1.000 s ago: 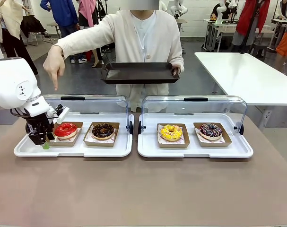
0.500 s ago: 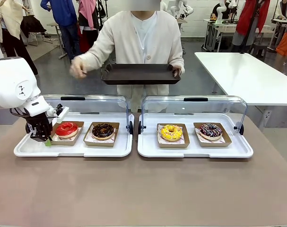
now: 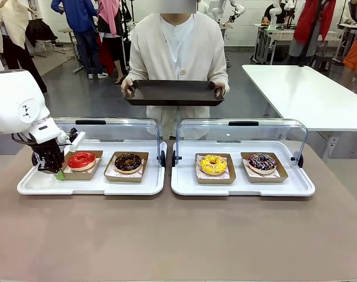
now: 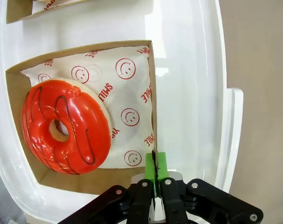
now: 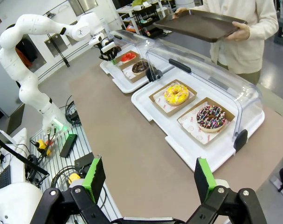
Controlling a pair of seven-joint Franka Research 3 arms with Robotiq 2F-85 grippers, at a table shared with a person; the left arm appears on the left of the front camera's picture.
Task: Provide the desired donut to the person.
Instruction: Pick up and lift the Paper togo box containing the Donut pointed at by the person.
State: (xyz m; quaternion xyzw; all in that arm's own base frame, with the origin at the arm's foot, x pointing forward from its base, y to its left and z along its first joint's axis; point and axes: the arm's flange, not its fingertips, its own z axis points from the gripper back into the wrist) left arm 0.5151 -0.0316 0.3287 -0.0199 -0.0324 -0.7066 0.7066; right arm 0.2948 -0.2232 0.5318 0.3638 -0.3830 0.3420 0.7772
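Cardboard box (image 4: 80, 181) of the red donut (image 4: 85, 126) is pinched by the left gripper (image 4: 155, 161) — grasp step; a lift toward the person's (image 3: 178, 47) tray (image 3: 174, 92) is judged necessary. The right gripper (image 5: 150, 177) is spread, empty.

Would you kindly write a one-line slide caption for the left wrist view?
Left end effector shut on the wall of the cardboard tray holding a red-glazed donut.

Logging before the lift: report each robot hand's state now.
Left hand: closed on the wall of the box holding the red donut.
Right hand: open, empty.
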